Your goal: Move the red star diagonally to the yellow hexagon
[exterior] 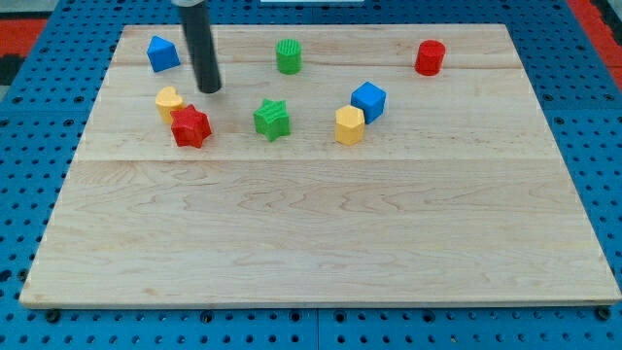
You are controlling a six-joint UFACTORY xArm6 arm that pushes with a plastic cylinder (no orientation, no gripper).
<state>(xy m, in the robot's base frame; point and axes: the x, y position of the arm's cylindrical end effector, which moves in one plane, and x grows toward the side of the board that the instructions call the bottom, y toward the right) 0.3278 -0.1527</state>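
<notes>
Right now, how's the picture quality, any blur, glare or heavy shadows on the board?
Camera view: lighting is even and soft, with no glare on the wooden board. Blocks such as the red star and yellow hexagon are a little soft-edged but readable, casting only faint shadows. My tip is sharp enough; the rod's top is cut off by the frame.

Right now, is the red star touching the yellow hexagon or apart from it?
Apart. The red star lies at the view's left against another yellow block; the yellow hexagon sits just right of centre, beyond the green star.

green star (272,119) | green cylinder (288,55) | red cylinder (430,57) | blue cube (368,100) | blue block (162,52) | yellow block (168,101) | wooden board (311,233)
</notes>
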